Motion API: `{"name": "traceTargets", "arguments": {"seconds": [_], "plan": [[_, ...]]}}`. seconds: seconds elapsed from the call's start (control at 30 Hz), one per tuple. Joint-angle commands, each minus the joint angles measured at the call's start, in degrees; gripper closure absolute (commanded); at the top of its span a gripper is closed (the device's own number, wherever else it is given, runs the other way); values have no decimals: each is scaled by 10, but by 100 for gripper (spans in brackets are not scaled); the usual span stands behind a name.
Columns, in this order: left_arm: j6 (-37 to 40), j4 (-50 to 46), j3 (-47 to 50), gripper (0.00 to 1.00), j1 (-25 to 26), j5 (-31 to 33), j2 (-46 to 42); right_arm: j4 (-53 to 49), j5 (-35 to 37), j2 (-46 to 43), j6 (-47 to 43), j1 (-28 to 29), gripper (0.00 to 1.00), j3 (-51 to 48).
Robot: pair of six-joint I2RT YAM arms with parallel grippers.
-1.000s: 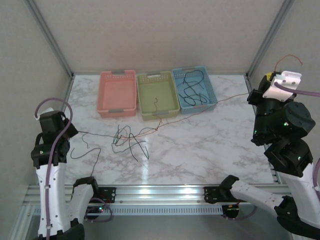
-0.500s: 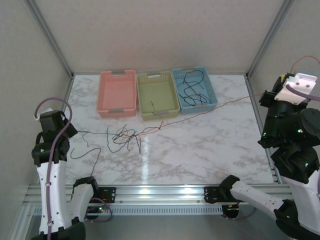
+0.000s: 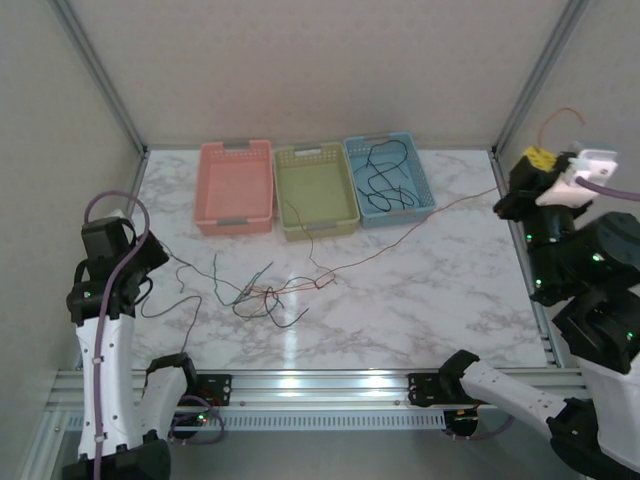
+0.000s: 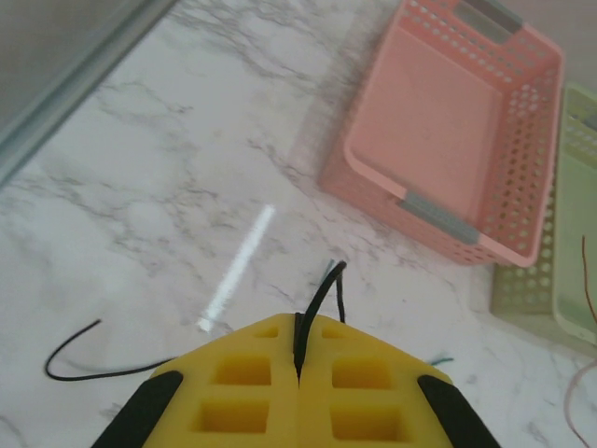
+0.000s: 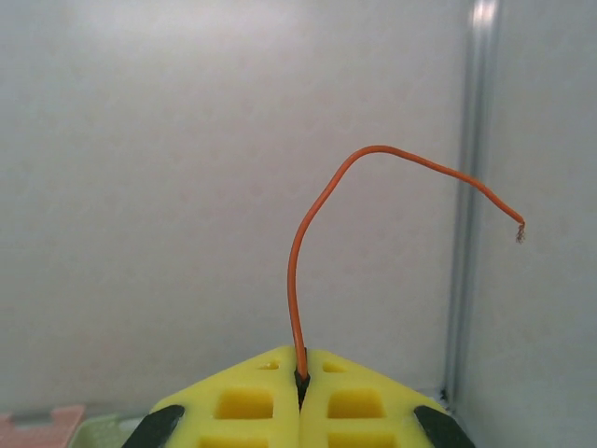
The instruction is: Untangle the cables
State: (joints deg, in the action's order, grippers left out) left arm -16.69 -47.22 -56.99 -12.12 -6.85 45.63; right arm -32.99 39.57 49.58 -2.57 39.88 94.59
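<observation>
Right wrist: your R gripper (image 5: 300, 364) is clamped shut on the orange cable (image 5: 292, 266); L gripper (image 4: 298, 331) is pinched on a black cable (image 4: 312, 301). The tangle (image 3: 262, 293) lies on the table (image 3: 420, 300), nearer your L side, so draw both ends apart slowly w/o cinching it.

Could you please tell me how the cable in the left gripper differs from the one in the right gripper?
The left gripper pinches a black cable, the right gripper an orange cable. The black cable bends over at the fingertips; the orange cable's free end arcs up long. Both grippers are shut on thin cable.
</observation>
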Motion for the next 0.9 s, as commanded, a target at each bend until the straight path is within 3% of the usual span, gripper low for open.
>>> {"name": "traceTargets", "arguments": {"seconds": [0.0,0.4,0.43,0.57,0.63,0.77,0.87], "plan": [[-12,22,-12,100,-4,-130,17,-52,-111,46,99,-2,100,-42],[-30,61,-26,100,13,-263,-5,-71,-108,132,191,-2,100,-253],[-28,58,-29,100,14,-261,-5,-72,-101,135,198,-2,97,-268],[-25,36,-30,100,15,-230,1,-86,-138,150,206,-16,42,-296],[-22,34,-27,100,15,-226,6,-105,-166,169,203,-23,36,-288],[-20,31,-29,100,15,-232,17,-87,-227,165,174,-23,33,-285],[-10,27,-31,100,15,-230,13,-26,-380,152,130,-23,31,-307]]}}
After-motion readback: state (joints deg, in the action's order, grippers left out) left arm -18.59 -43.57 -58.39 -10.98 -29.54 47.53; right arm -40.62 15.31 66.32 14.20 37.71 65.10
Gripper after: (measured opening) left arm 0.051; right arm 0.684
